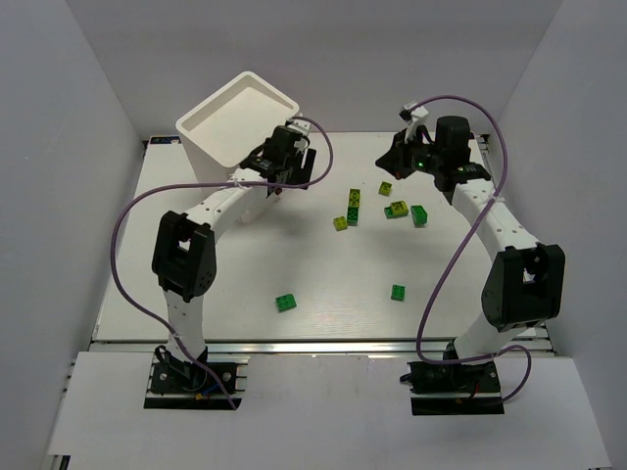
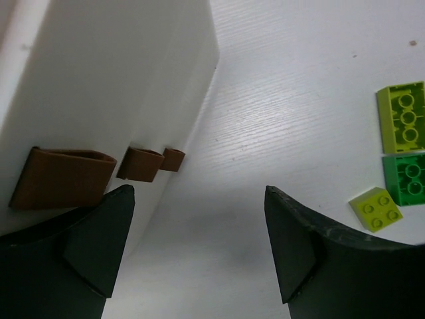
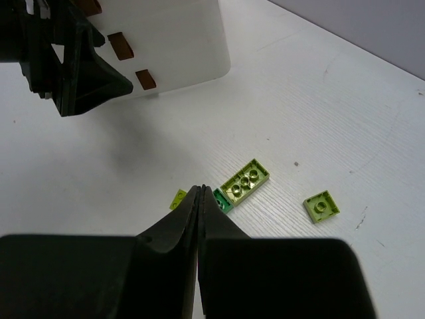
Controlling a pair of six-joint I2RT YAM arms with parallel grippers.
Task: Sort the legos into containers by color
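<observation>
The white drawer unit stands at the back left, and its containers show three brown pull tabs in a row on the face turned to my left gripper. That left gripper hangs open just beside the tabs, holding nothing; the top view has it at the unit's right side. Green and yellow-green legos lie scattered mid-table. My right gripper is shut and empty, its tip high above the table.
Two green legos lie apart nearer the front. A yellow-green square lego sits to the right of my right gripper. Grey walls close in the table on the left, the back and the right.
</observation>
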